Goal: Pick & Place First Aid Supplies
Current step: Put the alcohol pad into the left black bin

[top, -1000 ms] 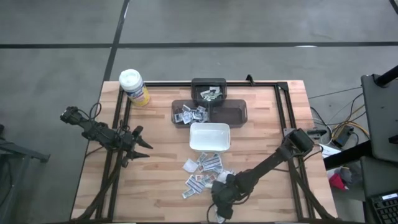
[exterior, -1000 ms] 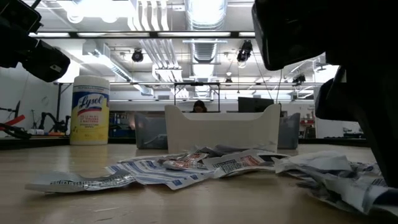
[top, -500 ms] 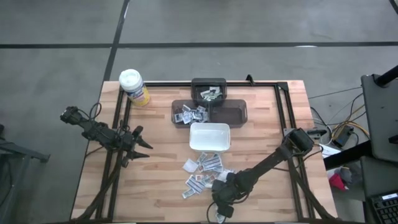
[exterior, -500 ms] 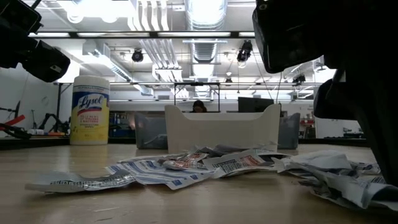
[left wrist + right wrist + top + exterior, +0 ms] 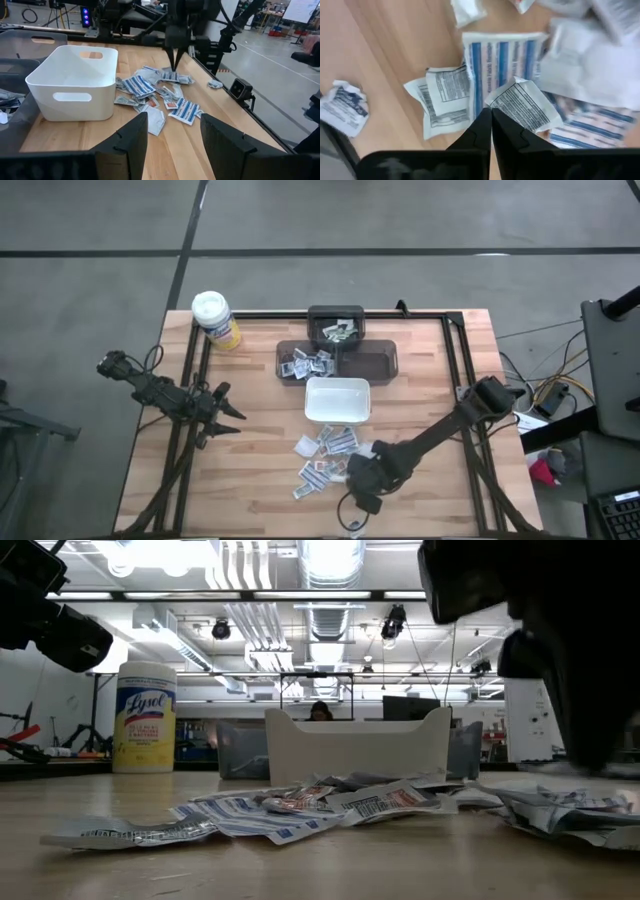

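Several small first aid packets (image 5: 325, 455) lie loose on the wooden table, nearer me than the white dish (image 5: 337, 400); the left wrist view shows the pile too (image 5: 160, 92). My right gripper (image 5: 358, 472) points steeply down over the pile's right side, shut, with a white packet with black print (image 5: 522, 105) at its fingertips (image 5: 491, 117). In the left wrist view it (image 5: 175, 67) hangs just over the pile. My left gripper (image 5: 235, 420) waits open near the table's left edge, nothing between its fingers (image 5: 172, 145). My right gripper seems to pinch the printed packet by one corner (image 5: 489, 103) between its two fingertips, coming from above and pointing down. The packet spreads out sideways from the tips above a blue-striped packet (image 5: 500, 60). Whether it is lifted clear of the pile, I cannot tell.
Three dark trays stand at the back: one (image 5: 335, 327) and one (image 5: 305, 362) hold packets, and another (image 5: 370, 362) sits to the right. A yellow canister with a white lid (image 5: 215, 320) stands at the far left corner. Black frame rails run along the table edges (image 5: 455, 350).
My right gripper has shut its fingers on the pile and risen, shifting a little toward the table's far right. In the low view the crumpled packets on the right have shifted and lie flatter.
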You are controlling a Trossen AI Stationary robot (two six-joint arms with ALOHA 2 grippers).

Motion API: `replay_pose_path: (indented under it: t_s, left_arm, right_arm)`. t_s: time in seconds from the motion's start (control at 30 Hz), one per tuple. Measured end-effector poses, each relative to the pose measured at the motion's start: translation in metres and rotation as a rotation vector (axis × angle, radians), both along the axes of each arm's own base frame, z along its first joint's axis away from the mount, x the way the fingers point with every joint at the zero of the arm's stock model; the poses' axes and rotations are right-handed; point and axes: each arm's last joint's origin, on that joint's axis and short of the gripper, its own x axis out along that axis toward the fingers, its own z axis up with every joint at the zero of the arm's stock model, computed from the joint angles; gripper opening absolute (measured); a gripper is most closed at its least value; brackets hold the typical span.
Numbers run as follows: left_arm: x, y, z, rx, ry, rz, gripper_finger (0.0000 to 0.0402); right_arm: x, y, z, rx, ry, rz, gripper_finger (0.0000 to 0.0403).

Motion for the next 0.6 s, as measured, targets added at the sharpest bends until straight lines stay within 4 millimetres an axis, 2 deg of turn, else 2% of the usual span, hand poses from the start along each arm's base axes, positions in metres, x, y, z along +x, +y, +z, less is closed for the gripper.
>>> replay_pose_path:
  t_s: [0.33,0.6]
  left_arm:
    - [0.0,0.0,0.0,-0.004,-0.001,0.001,0.0177]
    - [0.0,0.0,0.001,-0.006,-0.005,0.002,0.0177]
  right_arm:
    - [-0.003,-0.01,0.037,0.001,-0.137,-0.019,0.0008]
    - [0.026,-0.012,0.068,0.149,-0.496,0.066,0.0008]
